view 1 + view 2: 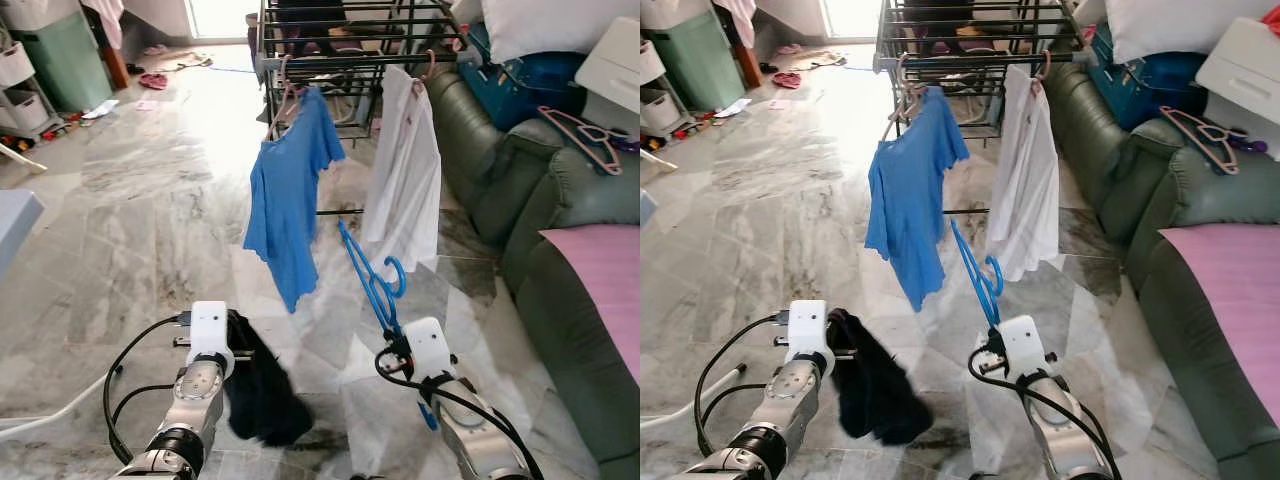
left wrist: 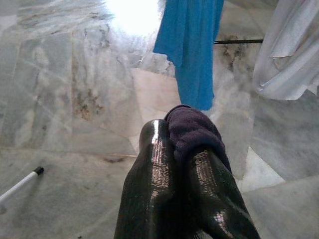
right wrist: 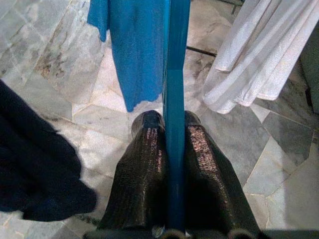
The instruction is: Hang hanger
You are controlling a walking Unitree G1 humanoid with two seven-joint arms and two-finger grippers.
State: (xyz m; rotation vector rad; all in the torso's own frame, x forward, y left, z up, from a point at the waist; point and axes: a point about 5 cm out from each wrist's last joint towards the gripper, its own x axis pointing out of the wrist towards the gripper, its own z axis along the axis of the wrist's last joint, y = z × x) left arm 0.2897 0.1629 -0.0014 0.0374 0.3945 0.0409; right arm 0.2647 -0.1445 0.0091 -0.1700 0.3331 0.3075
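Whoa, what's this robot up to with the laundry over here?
It is in the middle of hanging washing. Its right gripper is clamped on a blue hanger, held up in front of it, and its left gripper is pinching a dark garment that dangles toward the marble floor. Ahead stands a drying rack with a blue shirt and a white shirt already hung. The dark garment is not on the hanger yet.

rack (image 1: 350,30) ahead | two shirts hanging on it | sofa (image 1: 560,250) right | bins (image 1: 50,55) far left
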